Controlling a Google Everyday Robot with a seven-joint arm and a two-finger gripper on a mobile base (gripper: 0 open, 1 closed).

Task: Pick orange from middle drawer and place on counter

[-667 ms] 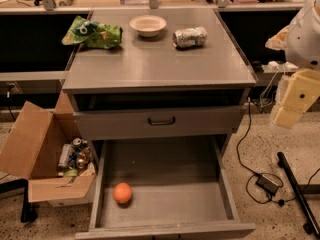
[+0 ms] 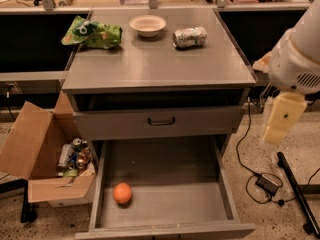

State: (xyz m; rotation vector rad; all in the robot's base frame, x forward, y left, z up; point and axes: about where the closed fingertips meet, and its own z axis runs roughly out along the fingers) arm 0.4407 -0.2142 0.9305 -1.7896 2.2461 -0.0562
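The big gray counter (image 2: 150,64) is the flat top of the cabinet. Under the counter, at the very bottom, the middle drawer (image 2: 170,184) is pulled wide open. Its floor is bare but for the orange (image 2: 122,193), which sits near the front left corner with nothing over it. Between the counter and that open drawer is a thinner drawer (image 2: 200,121) with a dark handle, and it sticks out just a bit. Left of the counter, down on the floor, an open cardboard box (image 2: 30,139) holds a heap of cans (image 2: 75,156) and other bits. Right of the counter, the white robot arm (image 2: 300,54) hangs in the air. The cream gripper (image 2: 282,118) points down from it, off to the side of the cabinet and well apart from the orange. The gripper is spread wide open. On the counter, along the back, lie a crumpled green bag (image 2: 92,33) at the left, a cream bowl (image 2: 147,25) in the middle, and a squashed silver can (image 2: 190,36) on its side to the right of the bowl. The print on the bag and the can is too small to read. On the floor right of the counter is a small black power box (image 2: 269,183) with a cord.
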